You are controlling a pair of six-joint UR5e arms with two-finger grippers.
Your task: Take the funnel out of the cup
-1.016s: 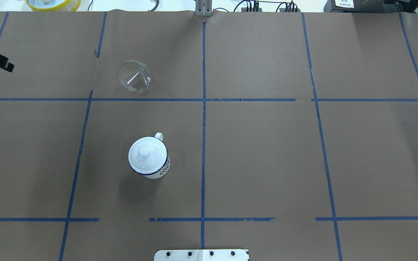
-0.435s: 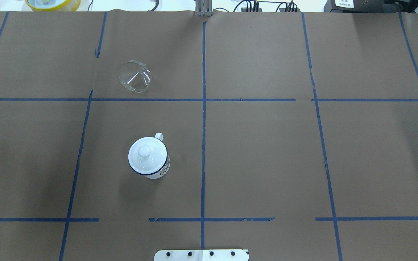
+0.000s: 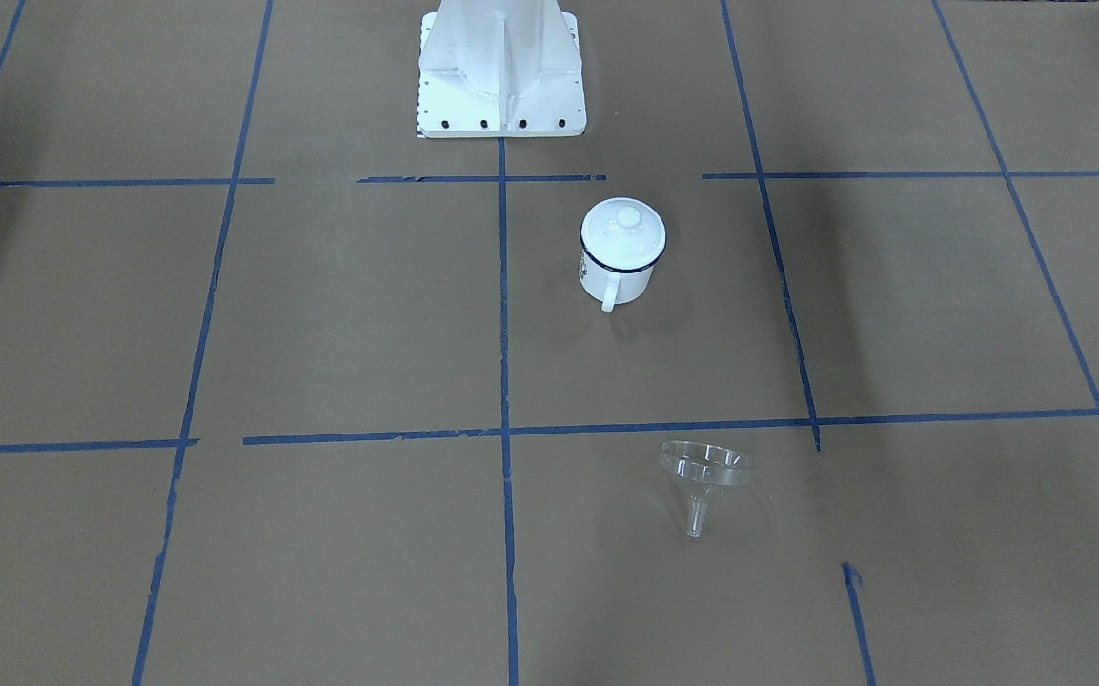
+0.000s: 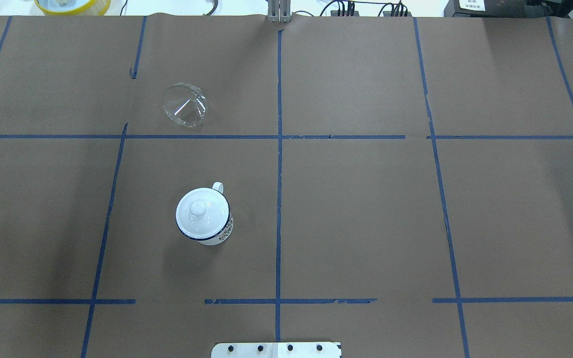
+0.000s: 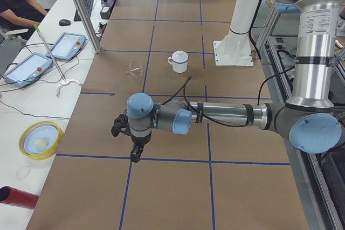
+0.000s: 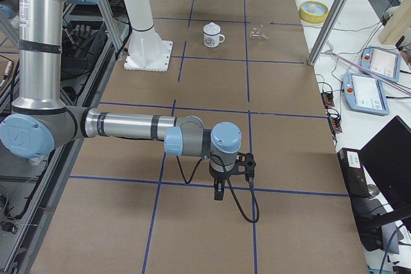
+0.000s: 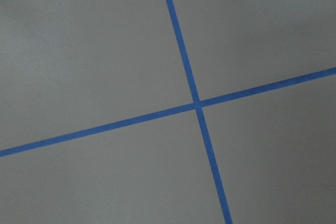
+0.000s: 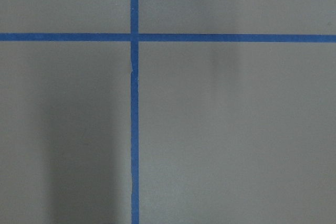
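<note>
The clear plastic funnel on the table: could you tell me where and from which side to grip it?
Probably the wide bowl rim of the small transparent funnel, from above: it lies tipped on its side, leaving the rim's upper edge raised and free.

Brown table [image 4: 366, 199], funnel [image 4: 185, 105] and cup [image 3: 618, 278] well apart

My brown-papered tabletop [image 4: 366, 209] lay gridded with blue tape [image 4: 279, 199], a white bench [image 5: 32, 106] ran along its far edge, teach pendants [image 5: 67, 46] sat on that bench, a yellow bowl [image 5: 40, 139] beyond the far left corner, an aluminium post [image 5: 81, 12] rose at the far edge, light fell evenly, shadows stayed soft.
</note>
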